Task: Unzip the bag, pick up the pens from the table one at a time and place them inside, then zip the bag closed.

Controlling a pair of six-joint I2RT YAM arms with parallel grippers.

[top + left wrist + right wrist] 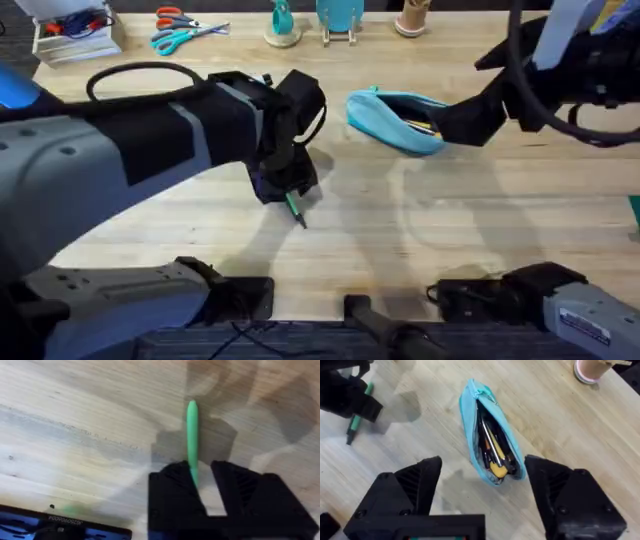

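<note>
The teal bag point(392, 120) lies unzipped on the table point(450, 220), right of centre. In the right wrist view the bag point(470, 415) gapes, with dark slim items and a yellow one inside. My right gripper point(448, 122) sits at the bag's right end; it point(480, 495) is open, fingers point(415, 490) spread wide with nothing between them. My left gripper point(285, 188) is at mid-table, closing on the green pen point(297, 212), whose dark tip pokes out below. In the left wrist view, the pen point(192, 430) runs out from the fingers point(172, 495) above its shadow.
Along the far edge stand a white box point(75, 35), teal and orange scissors point(180, 30), a teal stand point(281, 25), a teal holder point(340, 18) and a tan cup point(410, 18). Bare wood lies between my left gripper and the bag.
</note>
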